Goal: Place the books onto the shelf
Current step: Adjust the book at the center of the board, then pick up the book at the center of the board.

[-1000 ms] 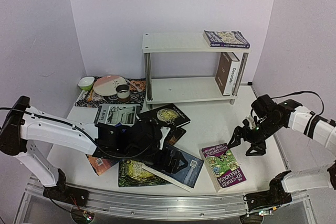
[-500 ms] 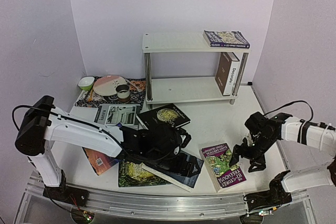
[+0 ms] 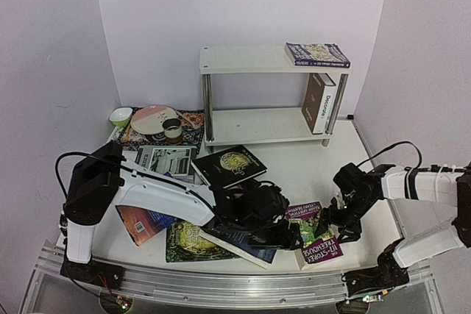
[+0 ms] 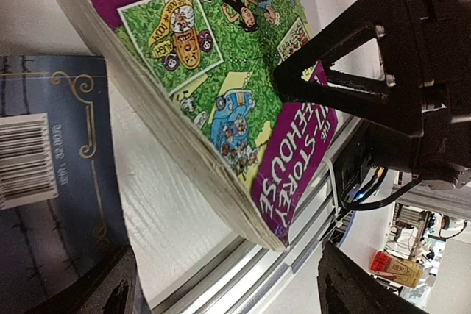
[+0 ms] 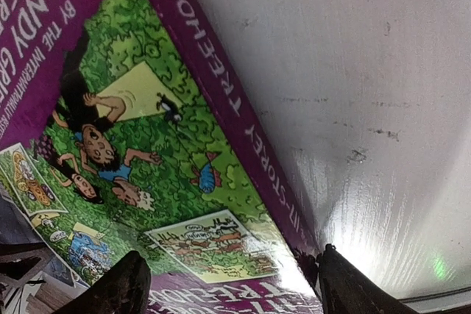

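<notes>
A purple "Treehouse" book [image 3: 315, 239] lies near the table's front edge. My left gripper [image 3: 293, 232] is at its left side, open, with the page-edge corner [image 4: 221, 174] between its fingers [image 4: 110, 292]. My right gripper [image 3: 336, 220] is open at the book's right side. One of its fingers [image 5: 125, 288] is over the cover and the other is beside the spine [image 5: 243, 137]. Other books lie to the left: black [image 3: 229, 165], grey [image 3: 165, 159], orange [image 3: 143, 222], green [image 3: 188, 244], dark blue [image 3: 246, 244]. The white shelf [image 3: 250, 60] holds a purple book [image 3: 316, 54] on top and a brown-white one [image 3: 320, 102] upright below.
A patterned mat [image 3: 193, 121] with a plate, a cup and a green bowl [image 3: 120, 116] lies at the back left. The metal rail [image 3: 221, 284] runs along the front edge, close under the purple book. The left arm [image 3: 162, 193] stretches over the scattered books.
My left gripper swept right across the pile to the purple book's left side. My right gripper came down and left to its right edge. Both jaws narrowed slightly.
</notes>
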